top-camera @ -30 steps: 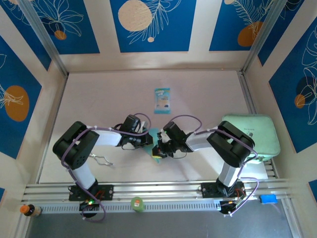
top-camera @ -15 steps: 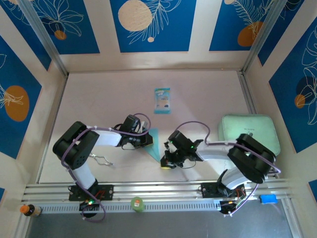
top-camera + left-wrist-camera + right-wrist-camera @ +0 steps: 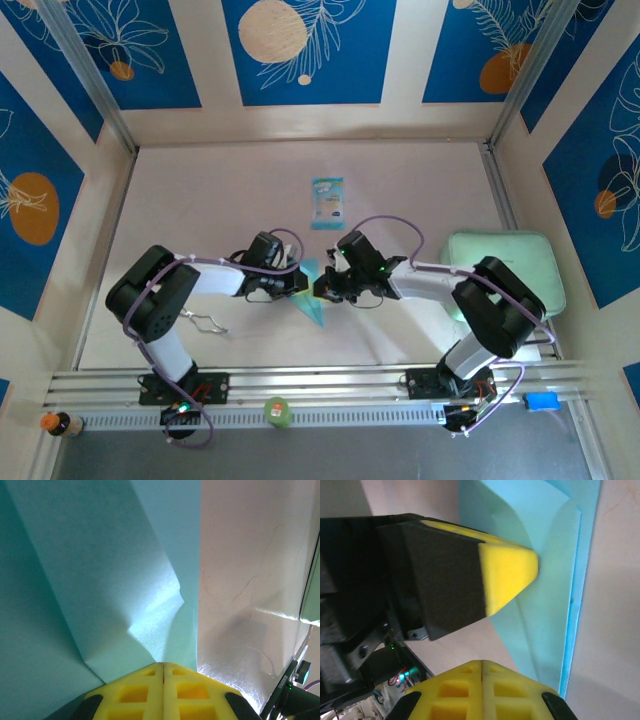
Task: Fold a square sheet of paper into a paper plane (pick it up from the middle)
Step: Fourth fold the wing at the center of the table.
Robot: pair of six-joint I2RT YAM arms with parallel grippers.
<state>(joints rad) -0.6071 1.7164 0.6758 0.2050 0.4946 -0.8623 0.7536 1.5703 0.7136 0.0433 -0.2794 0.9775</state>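
The square sheet of paper [image 3: 313, 305] is light blue and lies creased into a narrow pointed shape on the table between my two grippers. In the left wrist view the paper [image 3: 100, 580] shows folds and a dent just ahead of my left gripper [image 3: 163, 664], which is shut with its tip down on the sheet. From above, the left gripper [image 3: 298, 283] sits at the paper's left edge. My right gripper [image 3: 322, 288] is shut and hangs close at the paper's right. In the right wrist view the right gripper [image 3: 482, 661] holds nothing, and the left gripper [image 3: 532, 565] presses on the paper [image 3: 550, 580].
A teal-and-white packet [image 3: 327, 202] lies farther back at the middle. A pale green pad [image 3: 505, 275] sits at the right under the right arm. A bent wire piece [image 3: 205, 322] lies near the left arm's base. The metal rail [image 3: 320, 385] runs along the near edge.
My right gripper swung toward the near edge and then came back up beside the left gripper. The paper still shows as about the same pointed shape. The left gripper stayed put.
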